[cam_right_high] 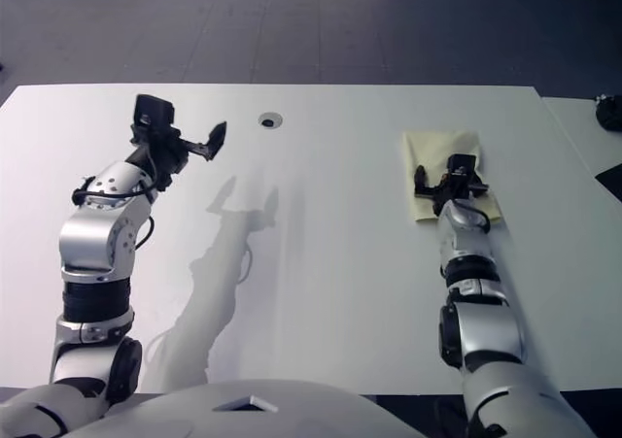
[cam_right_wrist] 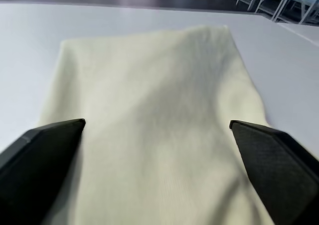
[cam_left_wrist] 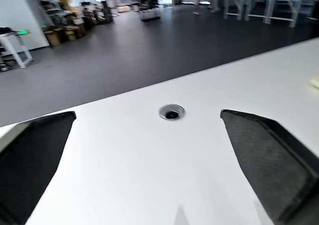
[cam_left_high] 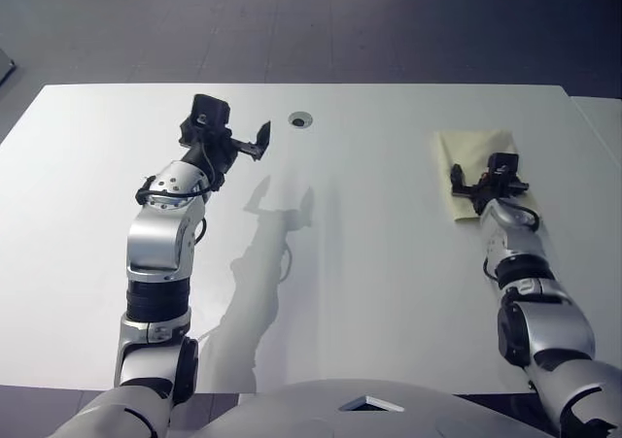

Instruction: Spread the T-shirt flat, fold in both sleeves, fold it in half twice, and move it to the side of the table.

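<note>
Both arms wear rounded silver-grey shells, split by black bands at the joints. On the left arm [cam_left_high: 155,239] a thin black cable [cam_left_high: 173,196] loops round the wrist shell, which is dotted with small dark holes. The right arm [cam_left_high: 530,307] has a like loop. The left gripper [cam_left_high: 231,139] and right gripper [cam_left_high: 488,179] are black, with wedge-shaped, fine-textured fingers [cam_left_wrist: 269,160].

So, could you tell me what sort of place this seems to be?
Probably a robotics lab or workshop hall: a large white table with a cable hole, a dark grey floor, and stacked boxes and metal racks in the room behind.
</note>
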Controlling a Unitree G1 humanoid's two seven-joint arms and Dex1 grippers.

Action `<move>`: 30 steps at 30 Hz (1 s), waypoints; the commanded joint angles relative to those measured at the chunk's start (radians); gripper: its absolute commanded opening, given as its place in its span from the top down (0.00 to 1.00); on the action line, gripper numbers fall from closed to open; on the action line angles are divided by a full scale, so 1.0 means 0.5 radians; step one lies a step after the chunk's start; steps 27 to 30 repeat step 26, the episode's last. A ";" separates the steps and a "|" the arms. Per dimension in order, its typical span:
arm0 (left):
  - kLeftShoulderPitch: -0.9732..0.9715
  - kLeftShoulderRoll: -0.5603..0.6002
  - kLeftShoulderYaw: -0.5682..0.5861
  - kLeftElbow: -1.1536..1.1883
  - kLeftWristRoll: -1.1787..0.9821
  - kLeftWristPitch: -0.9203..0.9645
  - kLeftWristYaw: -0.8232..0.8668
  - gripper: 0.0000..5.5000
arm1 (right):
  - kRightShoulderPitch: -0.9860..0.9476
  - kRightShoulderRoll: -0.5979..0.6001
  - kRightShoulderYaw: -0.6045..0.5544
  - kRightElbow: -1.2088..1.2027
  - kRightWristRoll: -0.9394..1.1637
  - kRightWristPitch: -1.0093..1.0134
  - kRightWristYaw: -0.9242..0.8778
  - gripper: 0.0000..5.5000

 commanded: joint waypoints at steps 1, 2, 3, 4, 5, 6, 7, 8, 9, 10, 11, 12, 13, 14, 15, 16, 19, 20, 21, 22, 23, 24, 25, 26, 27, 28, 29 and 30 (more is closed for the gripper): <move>-0.063 -0.088 0.086 -0.202 0.025 0.130 0.206 0.02 | 0.293 0.028 -0.024 -1.659 0.155 0.851 -0.285 0.02; -0.054 -0.096 0.084 -0.227 0.027 0.141 0.227 0.02 | 0.350 0.045 -0.008 -1.868 0.148 0.985 -0.351 0.02; -0.002 -0.118 0.096 -0.298 0.034 0.171 0.270 0.02 | 0.380 0.070 0.047 -1.997 0.154 1.080 -0.366 0.02; 0.040 -0.136 0.102 -0.348 0.036 0.197 0.299 0.02 | 0.413 0.095 0.099 -2.091 0.156 1.145 -0.371 0.02; 0.083 -0.153 0.105 -0.394 0.039 0.216 0.328 0.02 | 0.453 0.131 0.153 -2.186 0.157 1.204 -0.382 0.02; 0.124 -0.169 0.106 -0.439 0.040 0.240 0.351 0.02 | 0.469 0.162 0.208 -2.252 0.148 1.250 -0.385 0.02; 0.156 -0.181 0.106 -0.473 0.039 0.255 0.365 0.02 | 0.468 0.188 0.245 -2.289 0.141 1.274 -0.383 0.02; 0.180 -0.190 0.103 -0.497 0.037 0.265 0.376 0.02 | 0.456 0.211 0.265 -2.305 0.138 1.285 -0.374 0.02; 0.197 -0.198 0.097 -0.511 0.035 0.271 0.387 0.02 | 0.431 0.232 0.278 -2.299 0.134 1.298 -0.363 0.02; 0.201 -0.202 0.093 -0.514 0.033 0.275 0.397 0.02 | 0.406 0.246 0.290 -2.289 0.105 1.313 -0.360 0.02; 0.198 -0.209 0.090 -0.515 0.029 0.282 0.408 0.02 | 0.386 0.250 0.299 -2.286 0.074 1.331 -0.354 0.02; 0.191 -0.212 0.091 -0.521 0.025 0.297 0.420 0.02 | 0.359 0.264 0.295 -2.280 0.051 1.358 -0.357 0.02; 0.187 -0.214 0.091 -0.534 0.020 0.317 0.429 0.02 | 0.335 0.277 0.284 -2.277 0.032 1.386 -0.362 0.02; 0.189 -0.216 0.089 -0.548 0.017 0.333 0.436 0.02 | 0.317 0.285 0.273 -2.278 0.013 1.409 -0.365 0.02; 0.194 -0.216 0.088 -0.554 0.013 0.345 0.436 0.02 | 0.303 0.294 0.259 -2.280 -0.007 1.430 -0.368 0.02; 0.204 -0.215 0.086 -0.553 0.007 0.350 0.431 0.02 | 0.298 0.304 0.247 -2.286 -0.023 1.445 -0.370 0.02; 0.230 -0.196 0.077 -0.544 -0.026 0.366 0.382 0.02 | 0.311 0.335 0.221 -2.311 -0.069 1.476 -0.362 0.02; 0.229 -0.194 0.076 -0.546 -0.035 0.374 0.369 0.02 | 0.317 0.344 0.216 -2.318 -0.078 1.483 -0.357 0.02; 0.231 -0.197 0.072 -0.553 -0.036 0.380 0.364 0.02 | 0.317 0.355 0.209 -2.312 -0.081 1.484 -0.348 0.02; 0.217 -0.195 0.062 -0.547 -0.037 0.386 0.352 0.02 | 0.326 0.368 0.196 -2.322 -0.087 1.493 -0.348 0.02; 0.194 -0.199 0.051 -0.538 -0.040 0.396 0.342 0.02 | 0.342 0.382 0.176 -2.342 -0.094 1.506 -0.354 0.02; 0.178 -0.202 0.046 -0.534 -0.043 0.406 0.335 0.02 | 0.352 0.394 0.163 -2.355 -0.103 1.514 -0.355 0.02; 0.155 -0.205 0.036 -0.523 -0.049 0.416 0.325 0.02 | 0.373 0.405 0.147 -2.366 -0.116 1.517 -0.363 0.02; 0.140 -0.207 0.026 -0.512 -0.056 0.421 0.314 0.02 | 0.398 0.417 0.131 -2.375 -0.134 1.516 -0.372 0.02; 0.140 -0.207 0.026 -0.512 -0.056 0.421 0.314 0.02 | 0.398 0.417 0.131 -2.375 -0.134 1.516 -0.372 0.02; 0.140 -0.207 0.026 -0.512 -0.056 0.421 0.314 0.02 | 0.398 0.417 0.131 -2.375 -0.134 1.516 -0.372 0.02; 0.140 -0.207 0.026 -0.512 -0.056 0.421 0.314 0.02 | 0.398 0.417 0.131 -2.375 -0.134 1.516 -0.372 0.02; 0.140 -0.207 0.026 -0.512 -0.056 0.421 0.314 0.02 | 0.398 0.417 0.131 -2.375 -0.134 1.516 -0.372 0.02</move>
